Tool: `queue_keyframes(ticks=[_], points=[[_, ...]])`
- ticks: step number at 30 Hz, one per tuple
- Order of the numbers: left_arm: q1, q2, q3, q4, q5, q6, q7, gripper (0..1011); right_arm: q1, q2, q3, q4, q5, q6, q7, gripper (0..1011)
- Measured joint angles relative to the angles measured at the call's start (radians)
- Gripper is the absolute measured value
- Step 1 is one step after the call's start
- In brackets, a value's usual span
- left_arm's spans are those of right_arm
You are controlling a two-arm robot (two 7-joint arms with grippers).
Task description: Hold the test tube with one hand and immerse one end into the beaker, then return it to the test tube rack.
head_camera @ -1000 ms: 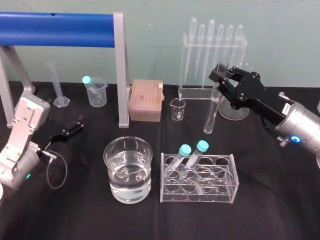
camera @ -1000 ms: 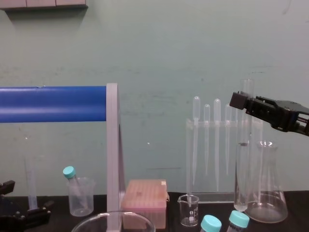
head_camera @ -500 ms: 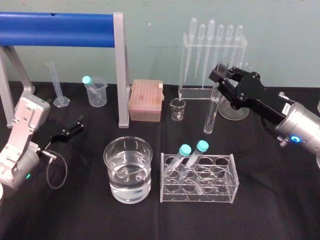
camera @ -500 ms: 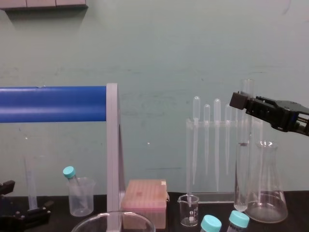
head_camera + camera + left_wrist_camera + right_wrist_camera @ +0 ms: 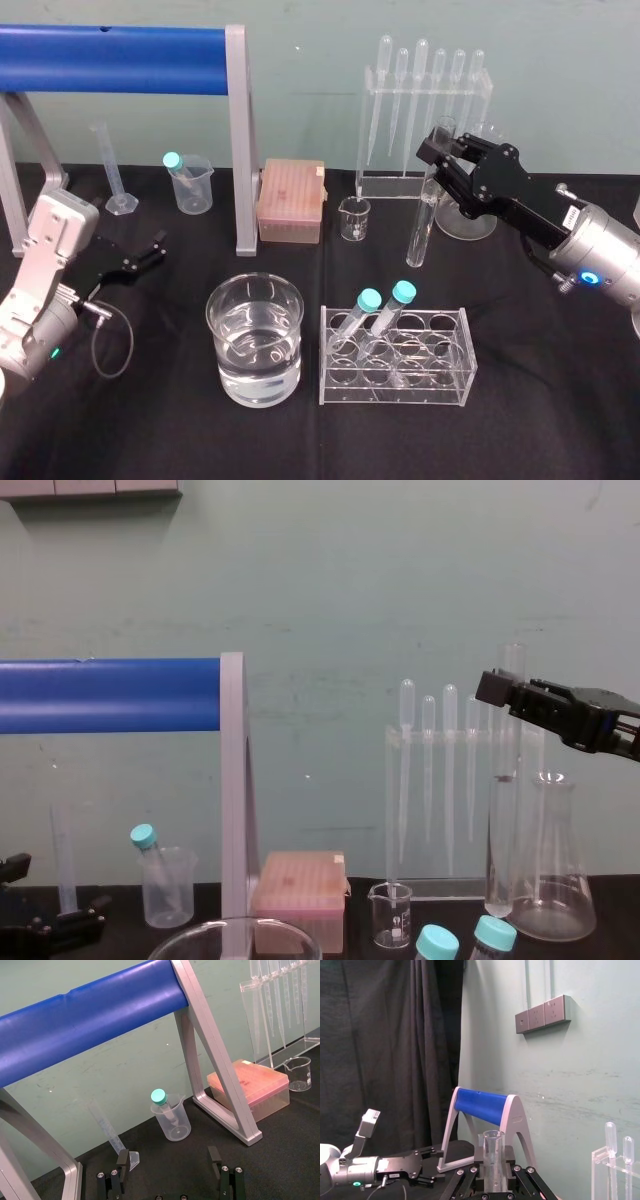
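Observation:
My right gripper (image 5: 442, 158) is shut on the test tube (image 5: 421, 228) near its flared rim and holds it upright in the air, behind the test tube rack (image 5: 397, 358). The chest view shows the same grip (image 5: 510, 692), with the tube (image 5: 502, 830) hanging down beside a conical flask. From the right wrist, the tube's rim (image 5: 493, 1152) rises between the fingers. The wide beaker (image 5: 255, 340), partly filled with clear liquid, stands left of the rack. My left gripper (image 5: 142, 258) rests open and empty at the table's left side.
Two teal-capped tubes (image 5: 385, 300) lean in the rack. Behind stand a pipette stand (image 5: 425, 110), a conical flask (image 5: 472, 215), a small spouted beaker (image 5: 355, 218), a pink tip box (image 5: 291, 200) and a blue bar on grey posts (image 5: 240, 150). A plastic beaker (image 5: 193, 185) sits far left.

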Motion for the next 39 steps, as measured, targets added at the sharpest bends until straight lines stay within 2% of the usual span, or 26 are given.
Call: queue_keyframes(ticks=[14,20,29,32,36,39], points=[[0.000,0.000,0.000,0.000,0.000,0.000,0.000,1000,0.003,0.000,-0.001,0.000,0.000,0.000,0.001,227],[0.000,0.000,0.000,0.000,0.000,0.000,0.000,1000,0.047,-0.022,-0.019,0.004,0.004,-0.004,0.042,227],[0.000,0.000,0.000,0.000,0.000,0.000,0.000,1000,0.132,-0.078,-0.095,0.029,0.026,0.004,0.154,227],[0.000,0.000,0.000,0.000,0.000,0.000,0.000,1000,0.166,-0.108,-0.136,0.042,0.036,0.014,0.203,227],[0.000,0.000,0.000,0.000,0.000,0.000,0.000,1000,0.197,-0.140,-0.184,0.057,0.044,0.026,0.251,227],[0.000,0.000,0.000,0.000,0.000,0.000,0.000,1000,0.207,-0.151,-0.203,0.063,0.049,0.031,0.270,227]])
